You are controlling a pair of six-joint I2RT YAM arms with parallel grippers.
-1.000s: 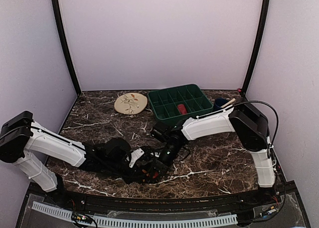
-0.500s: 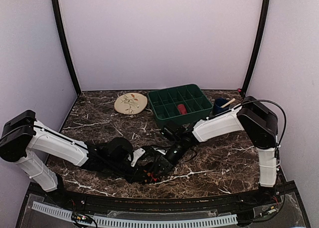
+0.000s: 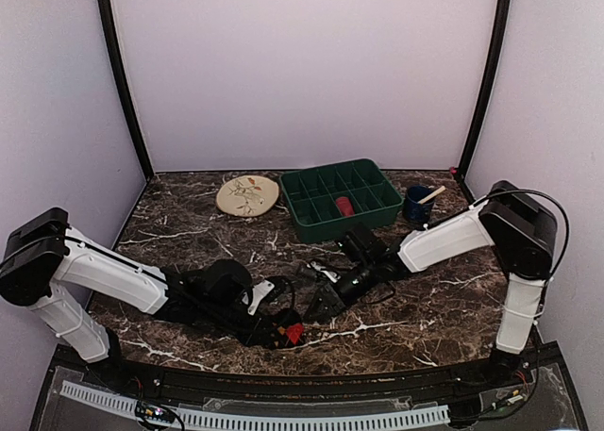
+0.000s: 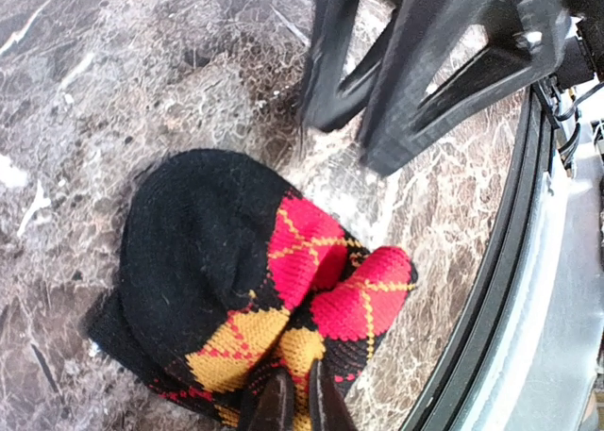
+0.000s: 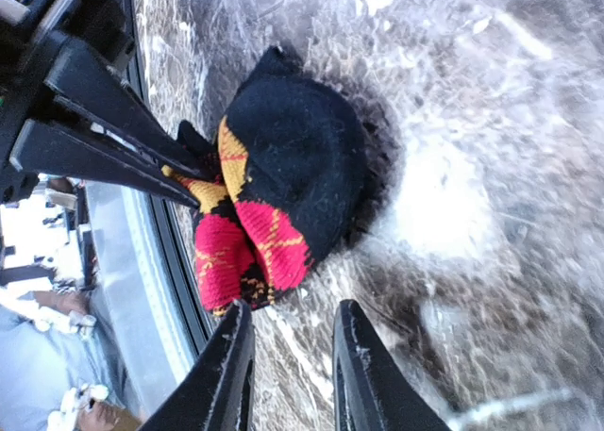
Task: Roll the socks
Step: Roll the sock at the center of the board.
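Robot lab test cell. Plain pale walls (image 3: 302, 73) box in three sides, with black corner posts (image 3: 121, 82). Marble-pattern desk (image 3: 425, 308), left arm (image 3: 104, 275) and right arm (image 3: 444, 242) bolted at its near edge, slotted cable duct (image 3: 283, 418) along the front. Loose props: green compartment tray (image 3: 311, 219), floral plate (image 3: 247, 195), blue cup (image 3: 416, 205).

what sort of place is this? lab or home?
Looks like a lab robot booth: plain walls and black frame posts box in the marble-pattern table, two arms are mounted at its near edge, and a green divided tray sits as a prop.
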